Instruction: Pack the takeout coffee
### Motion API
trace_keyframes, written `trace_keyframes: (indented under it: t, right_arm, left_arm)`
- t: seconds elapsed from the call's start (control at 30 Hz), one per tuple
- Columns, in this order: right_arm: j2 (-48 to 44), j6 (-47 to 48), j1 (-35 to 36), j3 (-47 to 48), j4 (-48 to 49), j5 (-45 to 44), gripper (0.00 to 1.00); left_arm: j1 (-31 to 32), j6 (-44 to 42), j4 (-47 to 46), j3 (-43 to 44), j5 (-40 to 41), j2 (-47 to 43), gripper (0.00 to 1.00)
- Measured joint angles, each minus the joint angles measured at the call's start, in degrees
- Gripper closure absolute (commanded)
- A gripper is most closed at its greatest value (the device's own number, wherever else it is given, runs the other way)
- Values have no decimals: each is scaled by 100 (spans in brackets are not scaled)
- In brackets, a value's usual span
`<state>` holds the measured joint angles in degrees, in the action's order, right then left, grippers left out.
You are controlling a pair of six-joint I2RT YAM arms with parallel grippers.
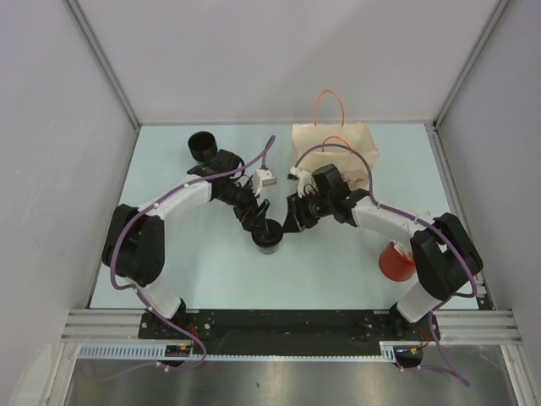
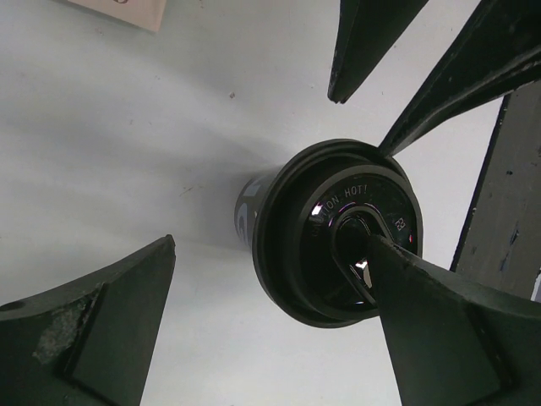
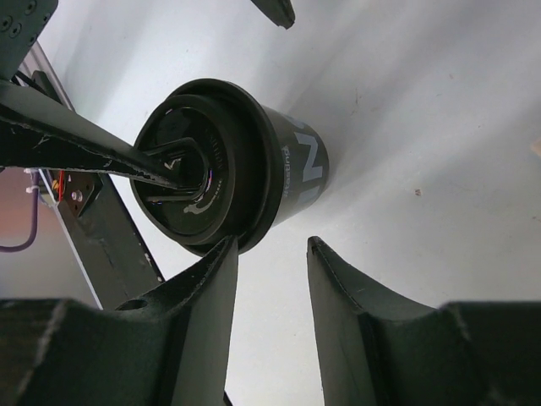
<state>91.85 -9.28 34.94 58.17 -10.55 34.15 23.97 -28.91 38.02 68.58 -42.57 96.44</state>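
Big pale table (image 1: 211, 271) under everything. At the far edge, right of the middle, a brown paper bag (image 1: 347, 145) with orange handles. Close to the right edge and near the front, a red cup (image 1: 393, 264). By the far edge, toward the left corner, an open black cup (image 1: 203, 145). In the middle of the table, standing up, the coffee cup (image 1: 268, 238) with a black lid (image 2: 300, 271) on top. Left gripper (image 2: 269, 239) at the cup, 2 fingers spread wide, 1 fingertip (image 2: 380, 254) resting on the lid. Right gripper (image 3: 270, 249) just beside the cup, 2 fingers (image 3: 211, 321) close together, small gap, nothing held between.
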Motion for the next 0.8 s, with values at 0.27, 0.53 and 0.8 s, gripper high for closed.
trace_keyframes:
  t: [0.27, 0.53, 0.8]
  right_arm:
    - [46, -15, 101, 0, 17, -55, 60]
    - [46, -17, 179, 15, 92, -227, 64]
    - [48, 31, 369, 103, 122, -671, 65]
  left_arm:
    - [2, 2, -42, -33, -66, 0, 6]
    - [9, 0, -46, -44, -107, 0, 15]
    - [20, -2, -37, -46, -136, 0, 27]
